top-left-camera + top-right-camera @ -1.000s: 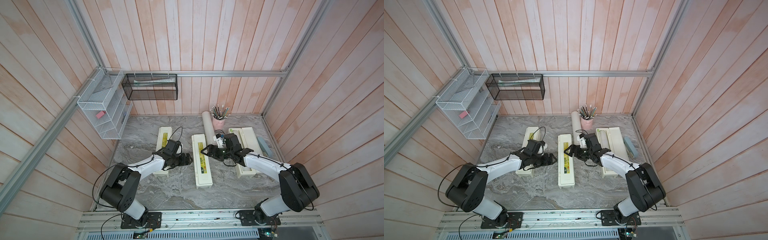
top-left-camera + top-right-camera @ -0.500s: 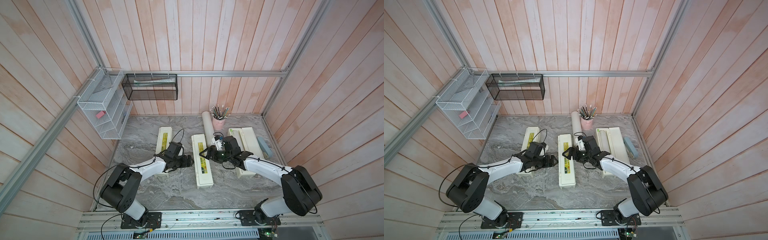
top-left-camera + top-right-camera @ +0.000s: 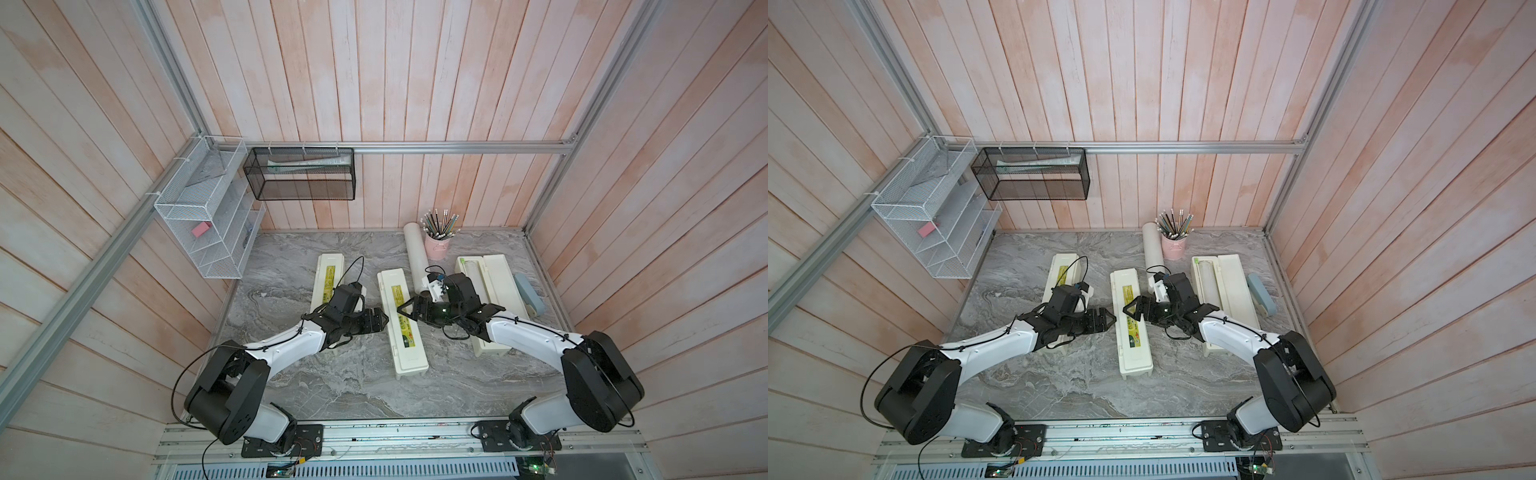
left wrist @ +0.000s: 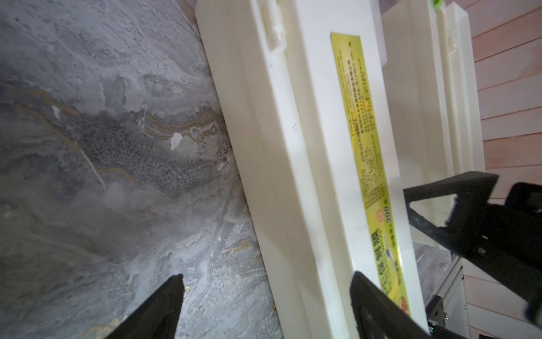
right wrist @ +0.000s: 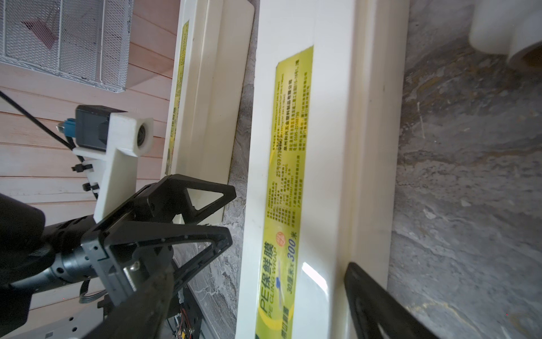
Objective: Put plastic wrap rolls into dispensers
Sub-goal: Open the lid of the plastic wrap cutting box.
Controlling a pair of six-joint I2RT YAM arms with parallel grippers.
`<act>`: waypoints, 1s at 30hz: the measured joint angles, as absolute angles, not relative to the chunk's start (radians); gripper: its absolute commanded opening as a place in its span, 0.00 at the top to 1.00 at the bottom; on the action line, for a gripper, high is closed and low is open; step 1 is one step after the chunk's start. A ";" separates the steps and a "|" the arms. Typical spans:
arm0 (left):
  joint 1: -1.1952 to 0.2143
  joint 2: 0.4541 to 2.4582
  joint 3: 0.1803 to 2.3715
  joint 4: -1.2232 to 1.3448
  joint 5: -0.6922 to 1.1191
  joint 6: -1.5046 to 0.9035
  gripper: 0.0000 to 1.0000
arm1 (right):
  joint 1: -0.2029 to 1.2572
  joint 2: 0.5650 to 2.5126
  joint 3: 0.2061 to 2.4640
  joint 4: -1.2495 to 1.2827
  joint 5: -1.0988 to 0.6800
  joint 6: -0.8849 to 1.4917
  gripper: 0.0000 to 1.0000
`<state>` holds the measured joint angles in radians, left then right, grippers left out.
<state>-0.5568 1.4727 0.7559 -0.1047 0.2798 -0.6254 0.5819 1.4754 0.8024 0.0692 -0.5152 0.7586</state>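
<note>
Altogether three dispensers, two rolls

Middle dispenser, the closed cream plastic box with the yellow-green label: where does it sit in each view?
A top view: closed cream plastic box, just below picture centre.
A top view: again just below picture centre.
Left wrist: close up, right ahead of the open left claw.
Right wrist: close up, right ahead of the open right claw.
Shared landmark: its yellow-green label strip, visible in all four.
</note>
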 measured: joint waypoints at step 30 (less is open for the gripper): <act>-0.428 1.443 0.836 -0.251 0.302 -0.643 0.06 | 0.730 1.489 0.984 -0.061 -0.571 0.682 0.10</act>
<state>-0.4282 1.4425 0.8364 -0.2512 0.3023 -0.6430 0.7300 1.4887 0.9840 -0.0608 -0.5709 0.6815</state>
